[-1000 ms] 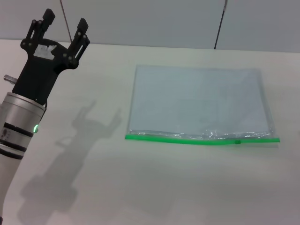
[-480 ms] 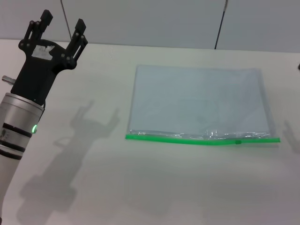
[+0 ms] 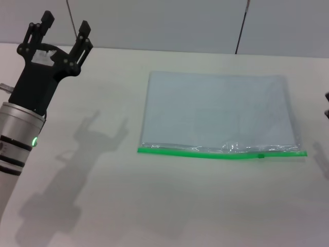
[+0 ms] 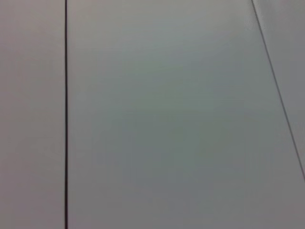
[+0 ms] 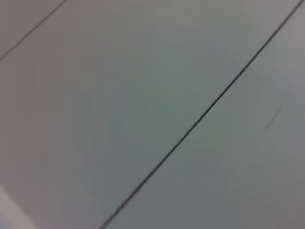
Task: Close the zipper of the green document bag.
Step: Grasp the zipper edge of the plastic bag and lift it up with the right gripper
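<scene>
The green document bag (image 3: 218, 110) lies flat on the white table (image 3: 154, 206), a translucent pale blue-grey pouch right of centre. Its zipper (image 3: 205, 153), a bright green strip, runs along the bag's near edge, with the small darker slider (image 3: 261, 155) toward the right end. My left gripper (image 3: 65, 25) is raised at the far left, open and empty, well away from the bag. Only a dark sliver of my right gripper (image 3: 327, 105) shows at the right edge, beside the bag's right side. Neither wrist view shows the bag.
A grey panelled wall (image 3: 164, 23) stands behind the table's far edge. Both wrist views show only grey wall panels with dark seams (image 4: 66, 114) (image 5: 200, 119). The left arm's shadow (image 3: 87, 149) falls on the table left of the bag.
My left gripper has drifted slightly left. A sliver of my right gripper has come into view at the right edge. The bag has not moved.
</scene>
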Motion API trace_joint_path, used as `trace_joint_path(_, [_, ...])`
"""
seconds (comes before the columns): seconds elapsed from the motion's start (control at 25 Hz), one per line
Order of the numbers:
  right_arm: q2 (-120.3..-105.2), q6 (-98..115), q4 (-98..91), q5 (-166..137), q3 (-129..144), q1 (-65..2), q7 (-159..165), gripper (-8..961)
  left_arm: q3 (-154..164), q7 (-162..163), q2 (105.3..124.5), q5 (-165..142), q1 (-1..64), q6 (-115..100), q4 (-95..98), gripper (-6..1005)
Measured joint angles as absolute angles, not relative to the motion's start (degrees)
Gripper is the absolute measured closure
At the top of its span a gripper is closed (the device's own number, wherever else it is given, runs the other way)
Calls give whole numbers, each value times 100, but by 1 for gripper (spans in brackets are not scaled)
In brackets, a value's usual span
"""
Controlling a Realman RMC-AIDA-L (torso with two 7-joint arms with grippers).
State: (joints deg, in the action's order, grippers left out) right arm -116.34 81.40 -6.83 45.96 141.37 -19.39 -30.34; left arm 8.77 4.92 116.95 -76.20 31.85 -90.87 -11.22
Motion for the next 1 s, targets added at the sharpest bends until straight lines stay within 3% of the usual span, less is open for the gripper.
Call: trace_joint_path(1.0, [-11691,6384,-1137,4623,14416,-1559,-6193,229,808,487,11681,-7531,3109,-9090,-1116,222])
